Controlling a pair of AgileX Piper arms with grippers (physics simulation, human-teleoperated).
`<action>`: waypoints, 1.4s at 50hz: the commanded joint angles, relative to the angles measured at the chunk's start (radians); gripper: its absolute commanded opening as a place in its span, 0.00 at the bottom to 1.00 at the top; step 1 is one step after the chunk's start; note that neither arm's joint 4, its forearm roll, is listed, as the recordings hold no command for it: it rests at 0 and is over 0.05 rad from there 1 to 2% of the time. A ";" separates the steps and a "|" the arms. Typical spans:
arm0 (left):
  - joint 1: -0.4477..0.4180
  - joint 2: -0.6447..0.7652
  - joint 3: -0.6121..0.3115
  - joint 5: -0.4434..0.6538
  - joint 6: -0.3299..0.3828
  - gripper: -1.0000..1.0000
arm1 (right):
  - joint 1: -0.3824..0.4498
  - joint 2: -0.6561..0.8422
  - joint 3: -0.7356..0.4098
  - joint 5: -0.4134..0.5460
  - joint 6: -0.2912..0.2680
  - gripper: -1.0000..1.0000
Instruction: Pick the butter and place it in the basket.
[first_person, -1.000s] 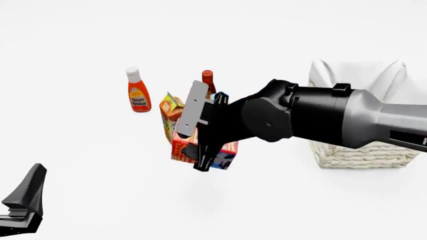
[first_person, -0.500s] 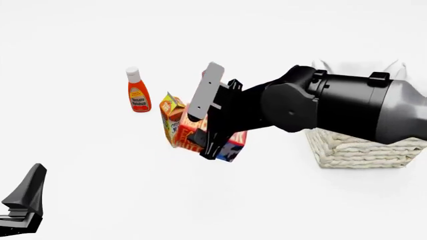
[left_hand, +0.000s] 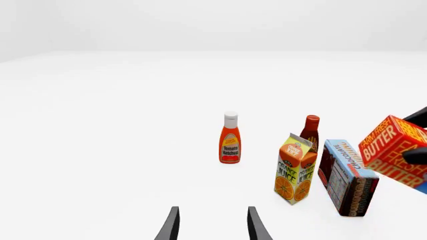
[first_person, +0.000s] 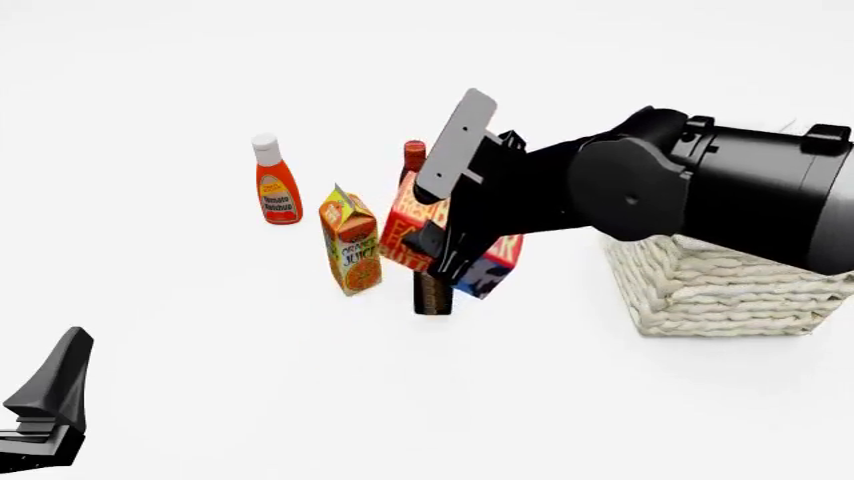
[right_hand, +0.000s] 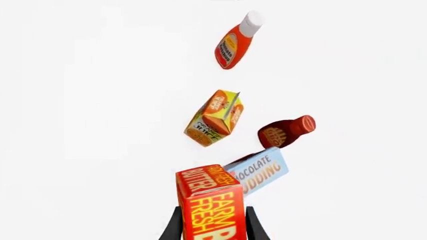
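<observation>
While the butter (first_person: 416, 232) is clamped between the right gripper (first_person: 447, 262) jaws, aloft at nine o'clock of the basket (first_person: 707, 290), it should be carried level over the rim before being released.

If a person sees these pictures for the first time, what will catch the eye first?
First, the big black right arm reaching in from the right, its right gripper shut on the red butter box, held tilted in the air above the table. Next, the large wicker basket at the right, partly hidden behind that arm. Then the upright groceries left of the butter: a ketchup bottle and an orange juice carton.
</observation>
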 joint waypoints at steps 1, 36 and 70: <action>0.000 0.000 0.000 0.000 0.000 1.00 | -0.041 -0.037 -0.009 -0.024 0.047 0.00; 0.000 0.000 0.000 0.000 0.000 1.00 | -0.180 -0.159 0.020 -0.088 0.119 0.00; 0.000 0.000 0.000 0.000 0.000 1.00 | -0.247 -0.208 0.009 -0.123 0.235 0.00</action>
